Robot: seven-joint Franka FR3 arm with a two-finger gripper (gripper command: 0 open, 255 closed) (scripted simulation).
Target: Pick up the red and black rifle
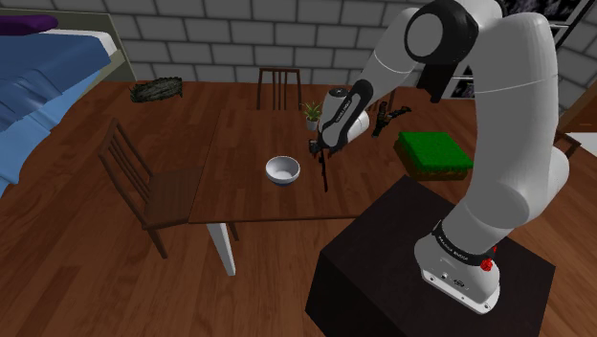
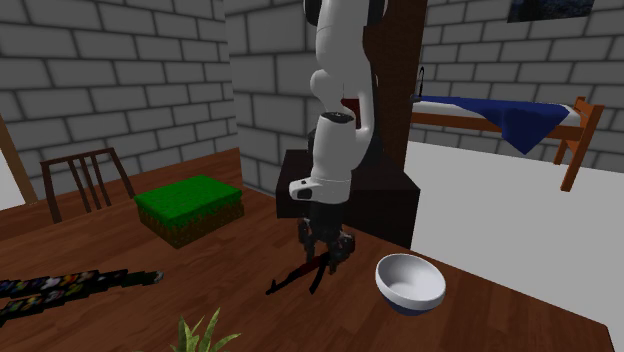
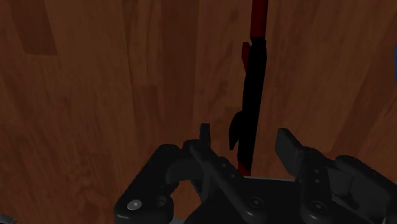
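The red and black rifle (image 3: 256, 89) lies flat on the brown wooden table (image 1: 239, 196), thin and long, with a red barrel and a black body. My black gripper (image 3: 247, 144) hangs just above it, open, one finger on each side of the rifle's black part and neither touching it. In the shoulder view the gripper (image 1: 319, 149) is to the right of the white bowl, with the rifle (image 1: 325, 176) under it. In the second exterior view the gripper (image 2: 325, 248) stands low over the rifle (image 2: 298, 277).
A white bowl (image 1: 282, 170) sits close beside the rifle. A green block (image 1: 435, 153), a small plant (image 1: 312, 113) and another dark gun (image 1: 386, 117) lie further back. Chairs (image 1: 143, 187) stand at the table's left and far edges.
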